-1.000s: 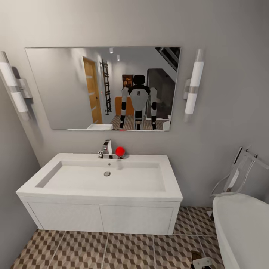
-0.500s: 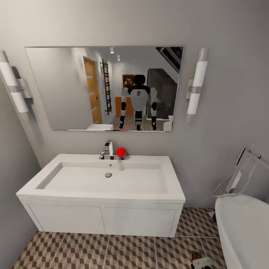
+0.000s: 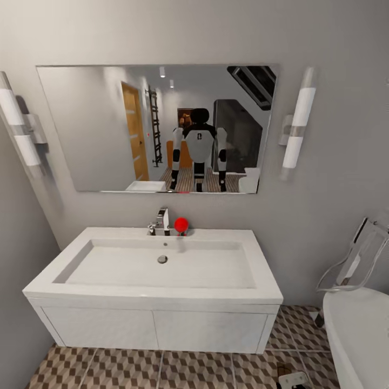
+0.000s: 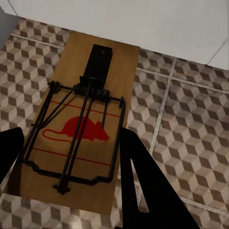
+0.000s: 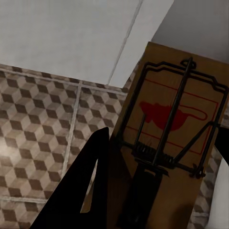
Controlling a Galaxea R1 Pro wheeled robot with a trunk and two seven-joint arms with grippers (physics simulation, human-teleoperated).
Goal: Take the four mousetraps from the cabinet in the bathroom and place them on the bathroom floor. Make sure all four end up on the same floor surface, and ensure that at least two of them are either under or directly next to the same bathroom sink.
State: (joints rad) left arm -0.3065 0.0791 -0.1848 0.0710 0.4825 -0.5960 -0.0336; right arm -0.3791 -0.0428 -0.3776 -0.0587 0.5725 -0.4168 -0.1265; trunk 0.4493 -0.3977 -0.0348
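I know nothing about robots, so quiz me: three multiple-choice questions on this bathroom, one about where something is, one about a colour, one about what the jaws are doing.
1. Where is the red ball?
A. in the basin
B. on the sink rim beside the tap
C. on the floor

2. What colour is the mouse printed on each mousetrap?
A. red
B. blue
C. green

3. What are the two grippers doing?
A. both hang empty
B. one holds a towel
C. each holds a mousetrap above the floor

Answers:
1. B: the red ball sits right by the tap on the sink.
2. A: red mouse on the left mousetrap and the right mousetrap.
3. C: the left gripper and right gripper have jaws on either side of a board, floor behind.
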